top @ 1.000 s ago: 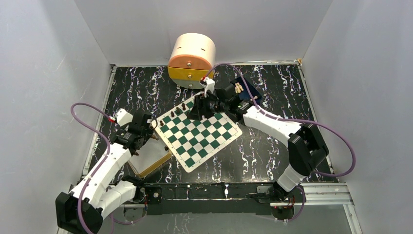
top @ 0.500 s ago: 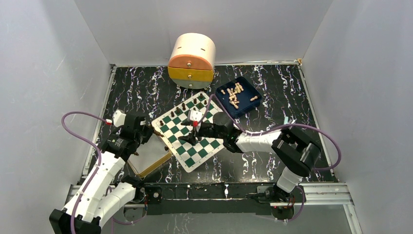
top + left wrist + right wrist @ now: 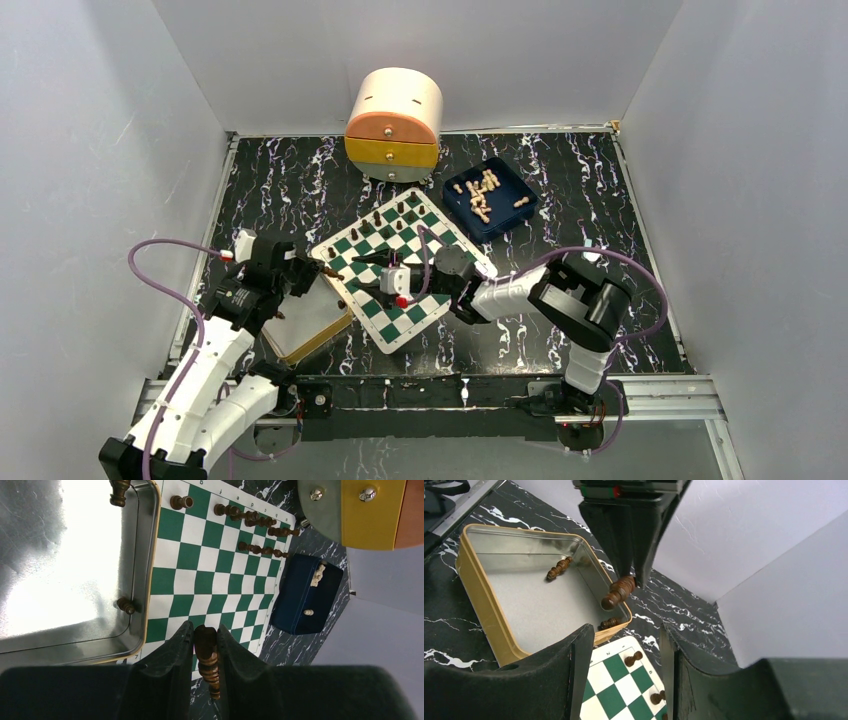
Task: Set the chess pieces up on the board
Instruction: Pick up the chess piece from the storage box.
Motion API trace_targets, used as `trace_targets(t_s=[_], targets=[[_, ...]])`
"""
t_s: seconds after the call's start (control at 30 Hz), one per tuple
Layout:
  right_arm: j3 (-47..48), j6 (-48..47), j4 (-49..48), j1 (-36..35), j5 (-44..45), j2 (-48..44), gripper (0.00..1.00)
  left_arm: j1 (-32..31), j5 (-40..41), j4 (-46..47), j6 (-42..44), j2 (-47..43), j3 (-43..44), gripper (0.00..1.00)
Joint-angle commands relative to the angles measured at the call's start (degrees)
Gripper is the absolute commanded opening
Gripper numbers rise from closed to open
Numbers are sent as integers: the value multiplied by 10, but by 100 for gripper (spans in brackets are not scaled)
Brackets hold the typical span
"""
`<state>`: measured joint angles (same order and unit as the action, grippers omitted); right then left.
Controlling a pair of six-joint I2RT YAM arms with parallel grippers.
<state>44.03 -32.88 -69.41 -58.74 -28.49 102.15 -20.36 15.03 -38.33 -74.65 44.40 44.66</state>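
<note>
At the lower left of the overhead view, the left gripper (image 3: 314, 272) is clenched on a dark brown turned wooden chess piece (image 3: 206, 650), held above the board-side edge of the tan-rimmed metal tray (image 3: 322, 337), in which two more dark pieces (image 3: 559, 568) lie. At centre, the right gripper (image 3: 360, 276) has its jaws apart and empty over the flat green-and-white chessboard (image 3: 210, 580), whose upper-left edge carries dark chessmen (image 3: 390, 215). Pale beige pieces (image 3: 480, 195) lie in the blue tray (image 3: 465, 213) at upper right.

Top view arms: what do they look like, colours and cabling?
The left arm and right arm have white shells and black joints. A mauve cable loops along each. The left hand and right hand are black, two-fingered, each backed by a red-marked white block.
</note>
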Motion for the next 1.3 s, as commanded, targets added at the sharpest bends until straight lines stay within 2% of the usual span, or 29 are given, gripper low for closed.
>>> trace_targets(t_s=[0.0,0.5,1.03,1.27], targets=[[13,-78,-45,-16,-10,7,59,3,-6,-12,-17,-10,4,0],[32,-107,-39,-37,7,25,43,3,-20,-12,-30,-8,1,0],[35,-98,-63,-43,25,33,41,3,-22,-11,-35,-5,-7,0],[33,-93,-71,-42,22,34,37,3,-19,-11,-37,-5,-9,0]])
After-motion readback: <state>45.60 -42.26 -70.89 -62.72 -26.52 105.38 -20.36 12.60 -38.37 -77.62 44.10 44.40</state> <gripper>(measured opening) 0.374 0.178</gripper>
